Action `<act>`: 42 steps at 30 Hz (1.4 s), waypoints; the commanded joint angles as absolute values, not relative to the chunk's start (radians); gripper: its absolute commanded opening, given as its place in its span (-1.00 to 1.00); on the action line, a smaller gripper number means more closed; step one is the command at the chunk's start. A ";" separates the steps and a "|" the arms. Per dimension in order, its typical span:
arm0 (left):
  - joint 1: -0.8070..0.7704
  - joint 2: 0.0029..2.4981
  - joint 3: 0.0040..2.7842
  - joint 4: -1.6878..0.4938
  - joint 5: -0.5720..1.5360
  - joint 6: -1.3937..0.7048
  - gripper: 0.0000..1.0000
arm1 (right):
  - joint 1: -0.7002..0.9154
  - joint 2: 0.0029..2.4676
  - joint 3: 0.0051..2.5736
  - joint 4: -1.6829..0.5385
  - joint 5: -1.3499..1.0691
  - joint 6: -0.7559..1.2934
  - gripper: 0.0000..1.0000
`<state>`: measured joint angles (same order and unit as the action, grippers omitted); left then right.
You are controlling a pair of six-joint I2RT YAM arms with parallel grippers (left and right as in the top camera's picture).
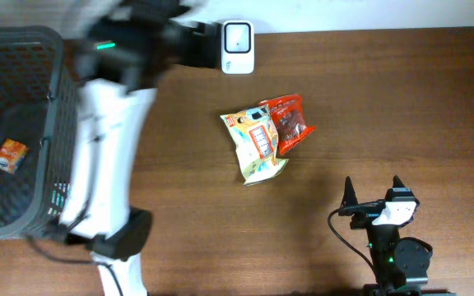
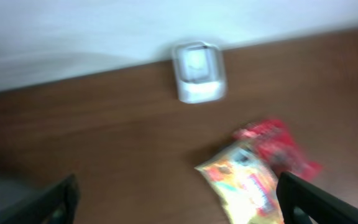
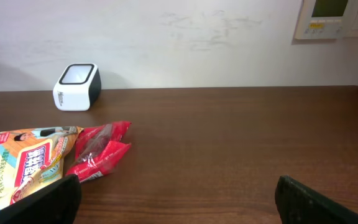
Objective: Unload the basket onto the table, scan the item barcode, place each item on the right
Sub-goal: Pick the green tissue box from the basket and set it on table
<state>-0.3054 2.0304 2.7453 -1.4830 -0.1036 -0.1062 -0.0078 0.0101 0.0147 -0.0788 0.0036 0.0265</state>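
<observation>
A yellow snack packet [image 1: 256,145] lies mid-table, overlapping a red packet [image 1: 290,122] on its right. The white barcode scanner [image 1: 237,47] stands at the table's far edge. My left gripper [image 1: 200,41] is motion-blurred, just left of the scanner. In the left wrist view it [image 2: 179,205] is open and empty, with the scanner [image 2: 196,73] ahead and the yellow packet [image 2: 247,180] and red packet [image 2: 281,149] to the lower right. My right gripper [image 1: 373,187] rests open near the front edge. The right wrist view shows it [image 3: 179,199] empty.
A dark mesh basket [image 1: 52,123] stands at the left edge with a small orange packet [image 1: 10,154] inside. The left arm's white link [image 1: 105,156] runs along the basket's right side. A wall panel [image 3: 328,18] hangs behind the table.
</observation>
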 commanded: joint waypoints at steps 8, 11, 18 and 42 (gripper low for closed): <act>0.405 1.975 2.683 -1.687 -0.270 -0.307 0.98 | -0.014 0.004 0.006 -0.081 0.012 0.034 0.97; 0.546 1.975 2.607 -1.688 -0.020 -0.254 0.98 | -0.014 0.004 0.006 -0.081 0.012 0.035 0.97; 0.584 1.974 2.048 -1.540 0.023 -0.189 0.98 | -0.014 0.004 0.006 -0.081 0.012 0.034 0.97; 0.584 1.974 1.473 -1.148 -0.049 -0.192 -0.08 | -0.014 0.004 0.006 -0.082 0.012 0.034 0.97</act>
